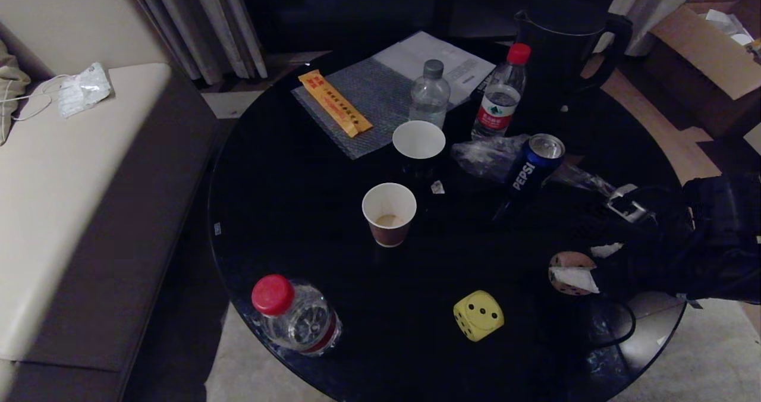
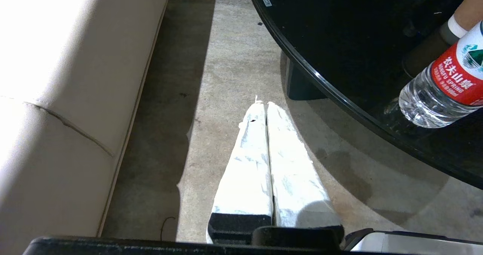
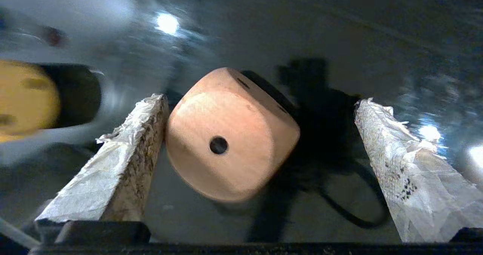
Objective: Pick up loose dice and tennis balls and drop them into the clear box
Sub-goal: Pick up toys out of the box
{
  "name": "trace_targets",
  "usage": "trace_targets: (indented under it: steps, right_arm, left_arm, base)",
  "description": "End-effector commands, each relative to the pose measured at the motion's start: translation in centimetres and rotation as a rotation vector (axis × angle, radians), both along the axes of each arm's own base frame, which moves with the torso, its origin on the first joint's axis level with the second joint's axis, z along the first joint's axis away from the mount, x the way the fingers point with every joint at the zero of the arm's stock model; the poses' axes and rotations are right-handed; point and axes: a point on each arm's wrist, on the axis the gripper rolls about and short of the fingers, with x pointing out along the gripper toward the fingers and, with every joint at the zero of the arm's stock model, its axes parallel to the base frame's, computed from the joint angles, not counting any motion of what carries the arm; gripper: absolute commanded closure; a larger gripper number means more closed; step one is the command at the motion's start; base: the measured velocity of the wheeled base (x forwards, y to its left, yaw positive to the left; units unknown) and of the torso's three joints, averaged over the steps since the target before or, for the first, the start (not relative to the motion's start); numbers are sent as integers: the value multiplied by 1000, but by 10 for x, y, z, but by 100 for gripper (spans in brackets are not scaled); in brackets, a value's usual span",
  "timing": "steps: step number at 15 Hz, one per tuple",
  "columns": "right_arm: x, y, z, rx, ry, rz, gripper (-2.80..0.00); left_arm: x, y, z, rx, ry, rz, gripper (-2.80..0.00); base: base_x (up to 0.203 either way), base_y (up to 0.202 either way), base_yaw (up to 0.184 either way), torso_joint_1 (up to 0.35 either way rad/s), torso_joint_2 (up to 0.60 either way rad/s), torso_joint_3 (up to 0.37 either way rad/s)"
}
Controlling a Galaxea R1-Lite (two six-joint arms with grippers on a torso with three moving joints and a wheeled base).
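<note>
While your right hand [image 3: 260,134] stands with its fingers wide apart around the tan die [image 3: 230,134], you have nothing clamped yet; one padded finger [image 3: 124,153] sits just beside the die's face, the other well apart. In the head view that die [image 1: 572,273] lies at the lower right of the black bench [image 1: 285,212], the yellow die [image 1: 478,314] near it toward the lower centre. Judge the die light and probably a little soft, with rounded corners that could roll out; take it across two flat opposite faces, squarely. Farther up the frame stand paper cups and bottles. No clear box shows. Your left hand [image 2: 267,103] hangs with fingers together beside the bench.
</note>
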Motion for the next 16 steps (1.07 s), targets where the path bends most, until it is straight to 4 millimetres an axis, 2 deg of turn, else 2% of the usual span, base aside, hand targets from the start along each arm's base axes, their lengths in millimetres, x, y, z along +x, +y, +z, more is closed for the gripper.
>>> trace_targets:
  steps: [1,9,10,16]
  right_arm:
    - [3,1,-2,-38,3,-24,-280]
    - [4,9,0,-101,-11,-68,-280]
    - [4,9,0,-101,-9,-69,0]
    - [2,8,-2,-152,7,-85,0]
  left_arm:
    - [0,0,0,-1,3,1,0]
    - [0,0,0,-1,2,1,0]
    - [0,0,0,-1,3,1,0]
    - [0,0,0,-1,2,1,0]
  base:
    - [0,0,0,0,0,0]
    - [0,0,0,0,0,0]
    - [0,0,0,0,0,0]
    - [0,0,0,0,0,0]
